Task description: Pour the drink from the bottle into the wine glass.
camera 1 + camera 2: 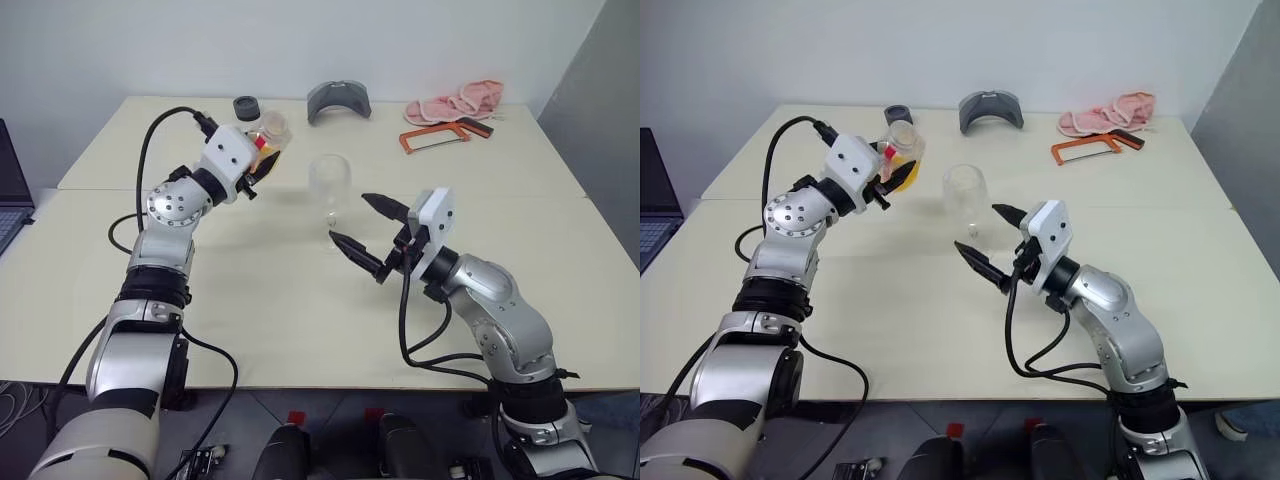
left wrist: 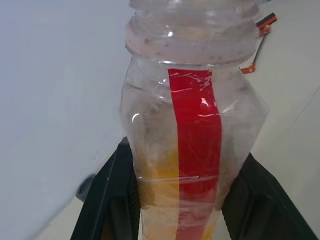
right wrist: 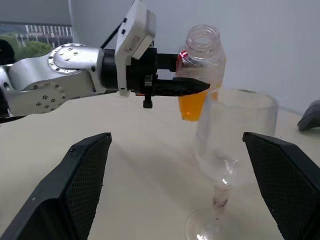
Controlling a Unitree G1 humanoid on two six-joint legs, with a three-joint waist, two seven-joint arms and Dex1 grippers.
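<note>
1. The bottle is pinched about its lower body by the left claw; it is held up off the tabletop, roughly upright, with its open, capless neck uppermost.
2. The drink sits low in the bottle, an orange band at the bottom, so a steep tilt is judged necessary before anything flows.
3. The wine glass stands upright on its foot between the two arms, just beside the bottle and apart from it. Its bowl appears empty.
4. The right claw is spread wide, one finger on each side of the stem, and nothing is touched by it yet. The glass could be steadied there, provided the fingers are closed gently on the stem and not knocked against the foot.
5. Before any tilt, the neck should be brought over the rim, with the mouth placed above the middle of the bowl and not its edge.
6. The tilt is best made slowly by rolling the wrist towards the glass, so that a thin stream is formed and splashing over the far rim is avoided.
7. The grip is low on a soft plastic body; a harder squeeze is to be avoided, since the liquid could be forced out in a gush.
8. The black lid and the grey holder at the back are well apart and need not be considered.
</note>
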